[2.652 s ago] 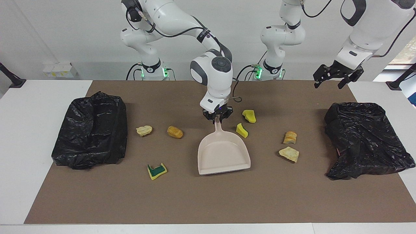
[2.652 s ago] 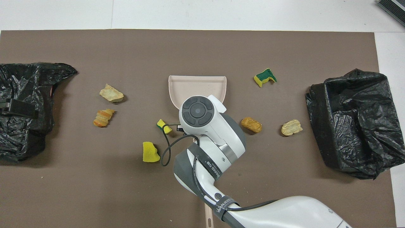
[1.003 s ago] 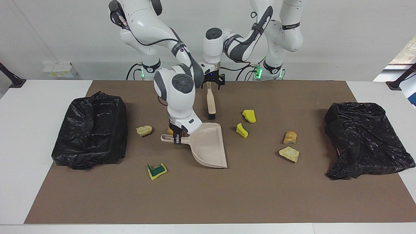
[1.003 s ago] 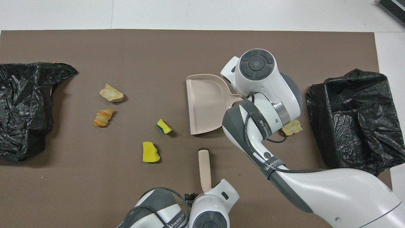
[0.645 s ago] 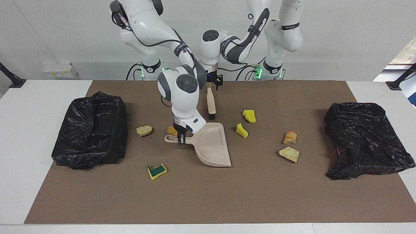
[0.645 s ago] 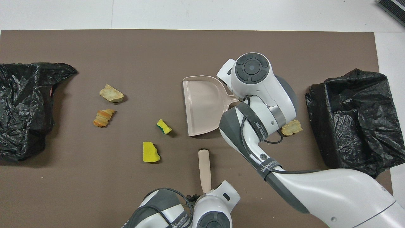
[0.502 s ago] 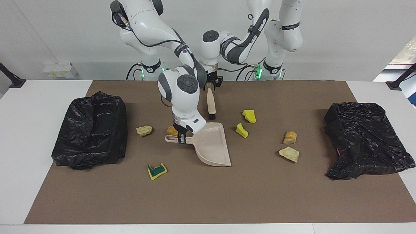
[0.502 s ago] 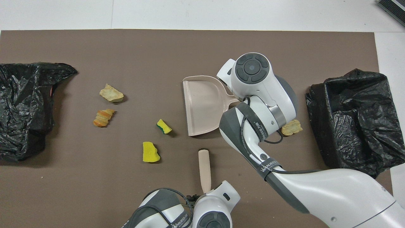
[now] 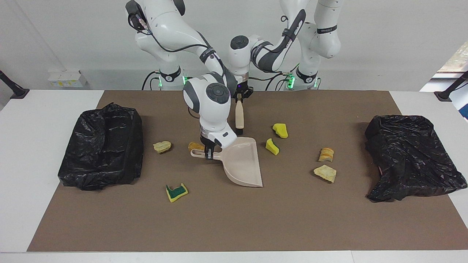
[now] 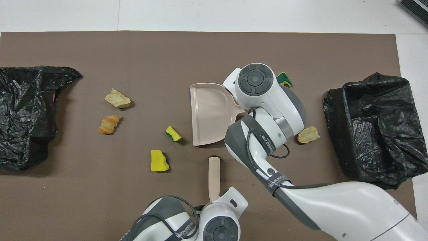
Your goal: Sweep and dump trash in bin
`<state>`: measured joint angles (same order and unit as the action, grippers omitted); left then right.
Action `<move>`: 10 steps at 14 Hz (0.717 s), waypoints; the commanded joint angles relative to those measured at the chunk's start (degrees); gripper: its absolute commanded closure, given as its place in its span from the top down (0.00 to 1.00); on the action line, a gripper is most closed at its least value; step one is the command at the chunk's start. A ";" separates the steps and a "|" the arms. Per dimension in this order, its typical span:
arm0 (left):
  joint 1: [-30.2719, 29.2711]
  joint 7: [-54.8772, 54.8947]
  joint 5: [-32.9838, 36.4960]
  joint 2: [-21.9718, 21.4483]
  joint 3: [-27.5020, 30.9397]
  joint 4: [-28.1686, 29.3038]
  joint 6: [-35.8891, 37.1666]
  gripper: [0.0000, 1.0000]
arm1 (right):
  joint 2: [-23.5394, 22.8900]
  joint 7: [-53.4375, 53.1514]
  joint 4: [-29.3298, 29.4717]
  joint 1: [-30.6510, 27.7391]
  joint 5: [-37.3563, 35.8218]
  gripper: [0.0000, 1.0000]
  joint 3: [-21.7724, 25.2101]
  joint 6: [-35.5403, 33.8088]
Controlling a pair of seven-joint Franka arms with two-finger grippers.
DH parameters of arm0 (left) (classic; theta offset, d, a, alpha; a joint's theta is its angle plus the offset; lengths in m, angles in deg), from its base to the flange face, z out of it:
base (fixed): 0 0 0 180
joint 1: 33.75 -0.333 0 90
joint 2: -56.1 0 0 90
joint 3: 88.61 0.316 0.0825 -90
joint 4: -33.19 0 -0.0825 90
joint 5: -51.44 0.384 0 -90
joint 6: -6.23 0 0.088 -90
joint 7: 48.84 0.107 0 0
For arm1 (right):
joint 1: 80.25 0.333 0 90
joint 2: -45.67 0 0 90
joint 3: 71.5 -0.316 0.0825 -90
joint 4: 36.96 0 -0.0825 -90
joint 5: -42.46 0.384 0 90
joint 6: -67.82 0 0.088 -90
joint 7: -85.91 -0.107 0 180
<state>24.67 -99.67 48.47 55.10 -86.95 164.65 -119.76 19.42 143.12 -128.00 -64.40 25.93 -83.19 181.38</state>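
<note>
In the facing view, my right gripper (image 9: 209, 155) pinches the handle of the dustpan (image 9: 241, 162), which lies on the brown mat (image 9: 256, 219) with its open mouth toward the left arm's end of the table. My left gripper (image 9: 239, 95) is closed around the handle of the brush (image 9: 239, 116), which hangs with the bristles down, over the mat and nearer to the robots than the pan. The trash is all on the mat, none in the pan: two yellow sponge chunks (image 9: 272, 146) just beside the pan mouth, two bread-like lumps (image 9: 325, 173) nearer to the black bin bag (image 9: 409, 157) at the left arm's end, and a tan lump (image 9: 162, 146), an orange-brown lump (image 9: 195, 146) and the yellow-and-green piece (image 9: 176, 192) toward the other bin bag (image 9: 102, 146).

In the overhead view, the pan mouth faces a small yellow chunk (image 10: 173, 133), and a bigger chunk (image 10: 158, 161) lies beside it, nearer to the robots. The brush is between this chunk and the right arm. The right arm hides part of the green piece (image 10: 284, 78) and the orange-brown lump completely.

I judge that the sweeping is only starting. The next move asks me to bring the bristles down to the mat beside the yellow chunks and push them into the pan mouth, while the right gripper keeps the lip flat on the mat.
</note>
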 commanded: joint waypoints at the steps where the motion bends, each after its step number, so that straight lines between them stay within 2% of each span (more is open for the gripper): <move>1: -5.49 2.92 -0.19 -5.23 0.09 1.25 5.38 0.00 | 1.99 -1.13 -2.74 -0.91 -0.17 0.00 -0.53 0.43; 5: -14.90 11.17 0.33 -6.03 0.27 -4.44 15.92 0.00 | 2.08 -0.86 -2.83 -0.73 -0.17 0.00 -0.62 0.95; 8: -23.15 14.52 2.87 -5.77 0.09 -7.08 16.91 0.00 | 2.08 -0.86 -2.83 -0.82 -0.17 0.00 -0.62 0.96; 10: -26.33 14.53 5.42 -4.89 0.26 -8.06 16.82 0.00 | 2.17 -1.04 -2.83 -0.65 -0.17 0.00 -0.62 0.43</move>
<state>1.30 -85.56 51.47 49.29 -86.04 158.60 -104.42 19.85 142.93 -128.67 -64.51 25.93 -83.19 181.39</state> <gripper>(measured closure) 0.744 0.687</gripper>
